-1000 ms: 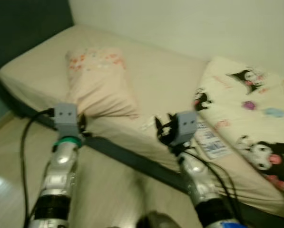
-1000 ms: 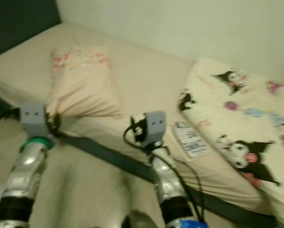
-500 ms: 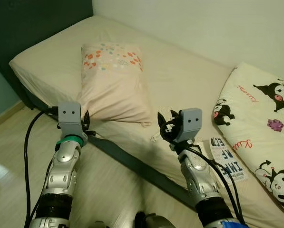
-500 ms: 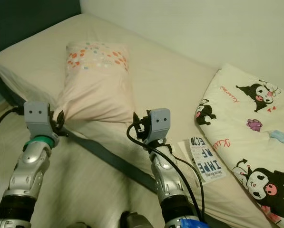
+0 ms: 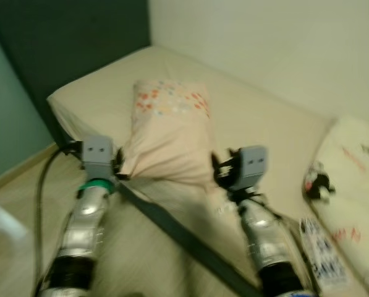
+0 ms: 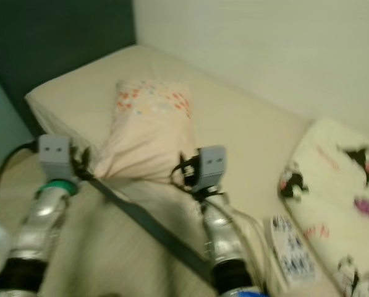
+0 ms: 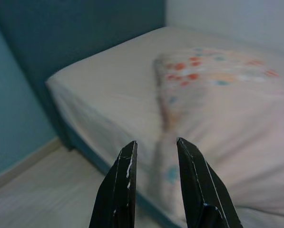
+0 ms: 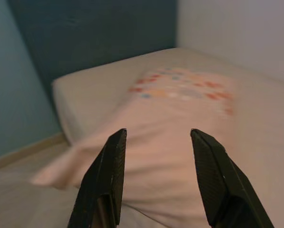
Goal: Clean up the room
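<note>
A pale pink pillow (image 5: pixel 169 133) with orange and blue spots lies on the beige bed (image 5: pixel 97 93), its near end close to the mattress edge. My left gripper (image 5: pixel 117 168) is held up at the pillow's near left corner, its fingers (image 7: pixel 127 161) open by a narrow gap, holding nothing. My right gripper (image 5: pixel 220 168) hovers by the pillow's near right corner, open wider and empty, with the pillow (image 8: pixel 180 123) straight ahead of it. A cream blanket (image 5: pixel 351 167) printed with cartoon figures lies on the bed to the right. The head views are blurred.
A printed booklet (image 5: pixel 320 253) rests near the bed's front edge on the right. A dark bed frame (image 5: pixel 178 232) runs along the mattress front. A dark headboard wall (image 5: pixel 67 43) stands at the left. Wooden floor (image 5: pixel 23 198) lies in front.
The whole picture has shifted right and blurred, so the camera has turned left. The pillow sits more central now. Both arms keep the same raised pose.
</note>
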Controlling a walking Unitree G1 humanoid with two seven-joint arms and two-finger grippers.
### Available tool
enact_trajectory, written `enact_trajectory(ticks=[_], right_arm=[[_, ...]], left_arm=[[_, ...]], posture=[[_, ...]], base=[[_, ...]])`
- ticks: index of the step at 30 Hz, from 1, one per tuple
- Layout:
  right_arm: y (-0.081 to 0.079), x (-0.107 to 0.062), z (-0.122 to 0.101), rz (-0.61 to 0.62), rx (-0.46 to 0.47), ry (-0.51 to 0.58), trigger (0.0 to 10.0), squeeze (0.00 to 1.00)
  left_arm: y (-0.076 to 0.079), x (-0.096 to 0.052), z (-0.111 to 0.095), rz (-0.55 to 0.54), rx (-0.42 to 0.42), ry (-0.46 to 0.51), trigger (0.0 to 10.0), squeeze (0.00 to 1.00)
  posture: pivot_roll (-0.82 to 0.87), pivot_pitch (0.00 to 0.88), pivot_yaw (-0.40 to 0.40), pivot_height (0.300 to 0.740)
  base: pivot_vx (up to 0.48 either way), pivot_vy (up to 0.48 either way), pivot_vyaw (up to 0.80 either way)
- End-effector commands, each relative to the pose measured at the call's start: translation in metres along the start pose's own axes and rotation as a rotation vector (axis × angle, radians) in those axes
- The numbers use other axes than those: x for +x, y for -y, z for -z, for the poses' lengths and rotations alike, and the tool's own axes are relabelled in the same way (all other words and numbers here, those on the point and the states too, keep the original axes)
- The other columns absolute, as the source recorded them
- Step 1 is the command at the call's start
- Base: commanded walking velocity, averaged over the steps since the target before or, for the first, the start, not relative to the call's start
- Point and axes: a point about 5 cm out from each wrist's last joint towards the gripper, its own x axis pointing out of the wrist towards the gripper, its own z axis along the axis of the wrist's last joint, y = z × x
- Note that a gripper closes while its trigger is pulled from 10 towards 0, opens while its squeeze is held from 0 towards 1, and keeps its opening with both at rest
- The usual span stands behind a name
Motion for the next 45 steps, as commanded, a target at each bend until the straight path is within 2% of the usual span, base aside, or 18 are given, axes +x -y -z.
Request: enact_trajectory(ticks=[1,12,21,23,29,31,33,36,37,41,42,45], right_arm=[[0.012,-0.005,0.003,0.038,-0.005,-0.013,10.0,0.00],[0.012,-0.005,0.003,0.036,-0.002,-0.013,10.0,0.00],[0.012,-0.005,0.003,0.039,0.005,-0.013,10.0,0.00],[0.014,-0.006,0.005,0.056,0.011,-0.025,10.0,0.00],[0.018,-0.007,0.008,0.092,0.047,-0.043,10.0,0.00],[0.019,-0.007,0.008,0.102,0.059,-0.047,10.0,0.00],[0.018,-0.007,0.007,0.103,0.050,-0.046,10.0,0.00],[0.017,-0.006,0.006,0.104,0.044,-0.043,10.0,0.00],[0.017,-0.004,0.002,0.111,0.036,-0.030,10.0,0.00],[0.016,-0.001,-0.006,0.123,0.032,-0.001,10.0,0.00],[0.016,0.001,-0.012,0.125,0.032,0.018,10.0,0.00],[0.016,0.003,-0.020,0.131,0.032,0.044,10.0,0.00]], left_arm=[[0.011,-0.001,0.004,0.031,-0.001,-0.019,10.0,0.00],[0.010,-0.001,0.005,0.025,-0.001,-0.020,10.0,0.00],[0.014,-0.003,0.007,0.062,-0.013,-0.033,10.0,0.00],[0.018,-0.003,0.012,0.110,0.000,-0.072,10.0,0.00],[0.021,-0.002,0.019,0.137,0.023,-0.128,10.0,0.00],[0.025,0.001,0.029,0.167,-0.018,-0.222,10.0,0.00],[0.032,0.003,0.038,0.216,-0.107,-0.328,10.0,0.00],[0.034,0.004,0.041,0.232,-0.136,-0.358,10.0,0.00],[0.038,0.007,0.047,0.266,-0.183,-0.443,10.0,0.00],[0.040,0.011,0.049,0.305,-0.244,-0.502,10.0,0.00],[0.041,0.013,0.049,0.326,-0.271,-0.522,10.0,0.00],[0.044,0.015,0.048,0.374,-0.313,-0.542,10.0,0.00]], posture=[[-0.01,0.012,-0.009,0.740],[-0.01,0.013,-0.009,0.740],[-0.01,0.013,-0.010,0.740],[-0.01,0.014,-0.010,0.740],[-0.01,0.018,-0.010,0.740],[-0.01,0.039,-0.002,0.740],[-0.01,0.057,0.003,0.740],[-0.02,0.062,0.005,0.740],[-0.03,0.102,0.012,0.740],[-0.05,0.139,0.021,0.740],[-0.07,0.186,0.030,0.740],[-0.07,0.193,0.032,0.740]], base=[[0.386,0.000,0.00],[0.375,0.000,0.00],[0.000,0.000,0.00],[0.000,0.000,0.00],[0.000,0.000,0.00],[0.000,0.000,0.00],[0.000,0.000,0.00],[0.000,0.000,0.00],[0.000,0.000,0.00],[0.000,0.000,0.00],[0.000,0.000,0.00],[0.000,0.000,0.00]])
